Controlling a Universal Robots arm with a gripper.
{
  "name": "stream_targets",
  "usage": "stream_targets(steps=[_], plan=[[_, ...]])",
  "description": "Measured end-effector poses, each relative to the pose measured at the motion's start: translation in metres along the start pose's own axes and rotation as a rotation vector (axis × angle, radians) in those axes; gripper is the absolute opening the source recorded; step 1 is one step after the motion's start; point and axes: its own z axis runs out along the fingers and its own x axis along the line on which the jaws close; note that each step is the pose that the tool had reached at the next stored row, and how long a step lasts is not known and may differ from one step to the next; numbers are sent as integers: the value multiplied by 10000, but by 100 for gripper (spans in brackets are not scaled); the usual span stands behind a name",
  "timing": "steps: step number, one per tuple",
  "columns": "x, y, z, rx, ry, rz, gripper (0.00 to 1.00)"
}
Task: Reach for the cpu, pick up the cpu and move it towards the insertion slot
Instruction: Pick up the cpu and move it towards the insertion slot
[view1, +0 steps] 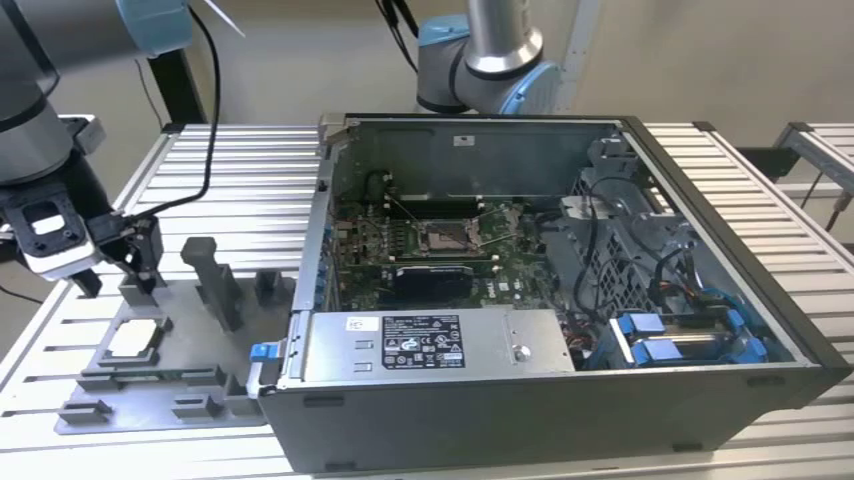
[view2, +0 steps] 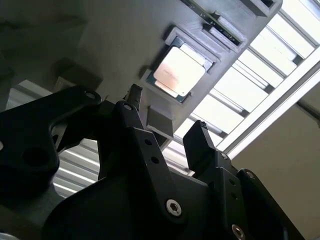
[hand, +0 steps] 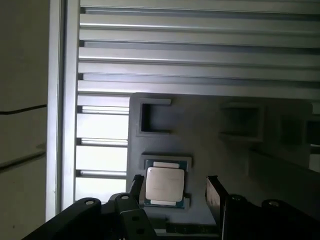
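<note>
The hand (view2: 166, 111) holds nothing, its black fingers (view2: 201, 145) spread apart near the cpu (view2: 179, 72), which lies flat in a square recess of the grey tray (view2: 115, 40) on the slatted table (view2: 260, 75).

We are seeing the tray (view1: 134, 412) lying on the table (view1: 240, 180) by its near corner at the exterior view's left, just beside the computer case (view1: 534, 420). The cpu (view1: 134, 340) is sitting in a recess toward the tray's outer edge. The gripper (view1: 114, 280) is hanging over the tray's far edge, behind the cpu. The insertion slot (view1: 441, 237) is lying inside the case, toward its back wall.
</note>
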Motion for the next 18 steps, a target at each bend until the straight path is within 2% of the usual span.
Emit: stream_targets(steps=[11,18], plan=[[40,-23,109,0,1,2,100],[57,-119,220,0,1,0,100]])
